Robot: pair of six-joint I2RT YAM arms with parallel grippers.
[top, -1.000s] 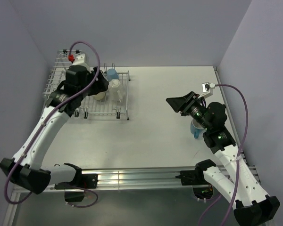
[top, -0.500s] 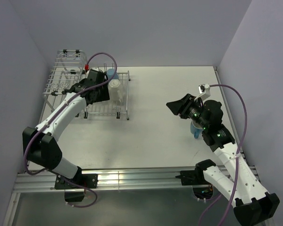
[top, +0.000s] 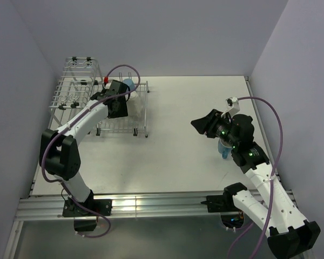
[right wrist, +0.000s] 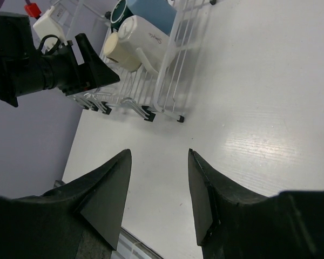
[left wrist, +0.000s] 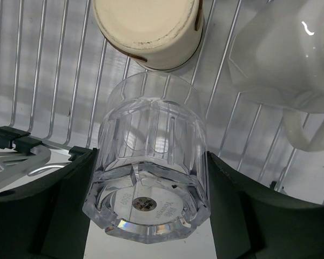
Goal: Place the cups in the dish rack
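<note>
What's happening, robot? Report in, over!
Left gripper shut on glass, at rack edge. Right gripper open, empty. Blue cup on table, not yet loaded. Cream mug close ahead of the glass.

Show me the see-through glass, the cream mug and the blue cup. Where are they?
clear glass (left wrist: pixel 151 162), left wrist view, on its ribbed side.
cream mug (left wrist: pixel 147 24), left wrist view, on the round end facing the camera.
blue tumbler (top: pixel 223 150), top external view, on the bit of its side that shows.
</note>
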